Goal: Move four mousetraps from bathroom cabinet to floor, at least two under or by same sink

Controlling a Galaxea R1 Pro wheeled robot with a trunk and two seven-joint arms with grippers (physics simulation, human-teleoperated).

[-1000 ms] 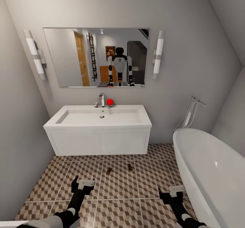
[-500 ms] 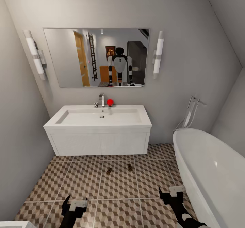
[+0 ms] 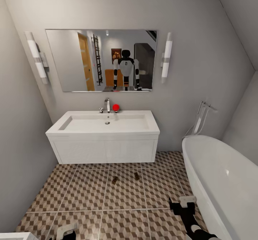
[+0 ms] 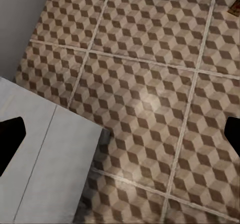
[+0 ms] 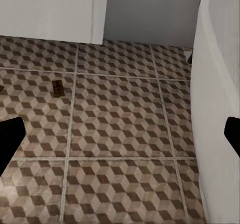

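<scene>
The robot faces a white sink [image 3: 104,123] with a chrome tap [image 3: 107,104] and a small red ball [image 3: 115,107] at its back edge, set on a white wall-hung vanity [image 3: 104,150]. Above it hangs a mirror [image 3: 102,59] with a tube lamp at each side, and the mirror shows the robot's own reflection. A white bathtub [image 3: 222,182] stands along the right.

Two mousetraps lie on the bathroom floor [image 3: 86,193] just in front of the vanity, near each other but apart — one mousetrap [image 3: 114,180] to the left, the other mousetrap [image 3: 137,176] to the right and a little closer to the vanity. In the right wrist view one trap [image 5: 58,87] lies flat on a tile, near the vanity's base.

The right gripper [image 3: 181,205] hangs low over the tiles close to the bathtub; its wrist view shows dark fingertips [image 5: 10,134] at both edges of the picture, spread wide with nothing between them. The left gripper [image 3: 66,230] sits at the bottom edge of the head view; its wrist view likewise shows its fingertips [image 4: 11,133] far apart and empty — below them are patterned tiles and the corner of a flat white surface [image 4: 40,169].
</scene>
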